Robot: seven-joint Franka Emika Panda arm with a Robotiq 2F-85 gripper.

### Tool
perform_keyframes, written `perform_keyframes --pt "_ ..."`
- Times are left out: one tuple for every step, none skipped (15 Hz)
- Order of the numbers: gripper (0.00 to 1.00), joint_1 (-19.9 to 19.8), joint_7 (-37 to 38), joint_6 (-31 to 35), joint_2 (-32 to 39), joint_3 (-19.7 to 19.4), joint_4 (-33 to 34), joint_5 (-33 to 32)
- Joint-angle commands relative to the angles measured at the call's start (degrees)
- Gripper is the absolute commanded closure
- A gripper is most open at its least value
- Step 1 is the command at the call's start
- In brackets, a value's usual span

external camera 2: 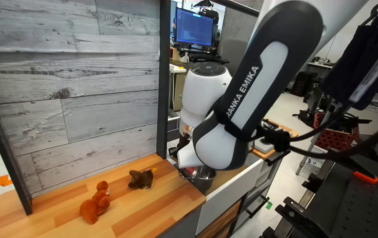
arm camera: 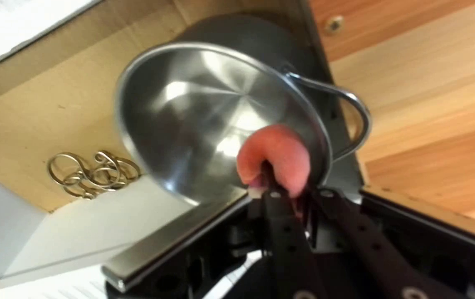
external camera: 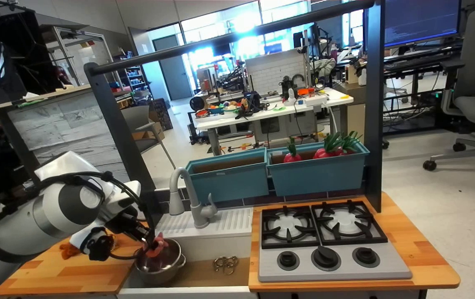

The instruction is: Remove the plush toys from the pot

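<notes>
The steel pot (external camera: 160,274) stands in the sink beside the wooden counter; it also shows in an exterior view (external camera 2: 205,181) and in the wrist view (arm camera: 187,112). My gripper (arm camera: 299,193) is shut on a pink plush toy (arm camera: 281,153) and holds it at the pot's rim, near the handle. The pink toy shows in an exterior view (external camera: 158,246), at the fingertips (external camera: 148,244). The part of the pot's inside that shows in the wrist view holds no other toy. An orange-brown plush (external camera 2: 96,203) and a dark brown plush (external camera 2: 141,179) lie on the counter.
The wooden counter (external camera 2: 162,205) borders the sink (external camera: 204,286). A grey faucet (external camera: 198,211) rises behind the pot. Metal rings (external camera: 225,263) lie on the sink floor. A stove (external camera: 328,249) is across the sink. A wood-panel wall (external camera 2: 76,99) backs the counter.
</notes>
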Motion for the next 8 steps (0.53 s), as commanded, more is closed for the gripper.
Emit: perform_keyframes --pt "0.98 0.6 -6.8 8.2 -10.3 3.3 -9.1 2.5" --pt "0.98 -0.2 -8.9 9.1 -12.4 4.8 -10.3 3.1" --pt "0.98 -0.7 -10.8 10.2 -14.2 6.2 -11.3 3.9" --pt "0.98 -1.2 -12.4 10.3 -15.4 7.4 -11.5 5.0" --pt "0.98 -1.5 -13.9 10.1 -16.7 8.4 -11.9 6.1" --pt "0.98 -2.0 -15.5 9.4 -17.4 9.4 -11.9 7.3" --pt "0.98 -2.9 -17.0 8.8 -18.2 10.8 -12.1 8.4" --pt "0.98 -3.6 -18.2 7.9 -18.4 11.7 -11.9 9.7"
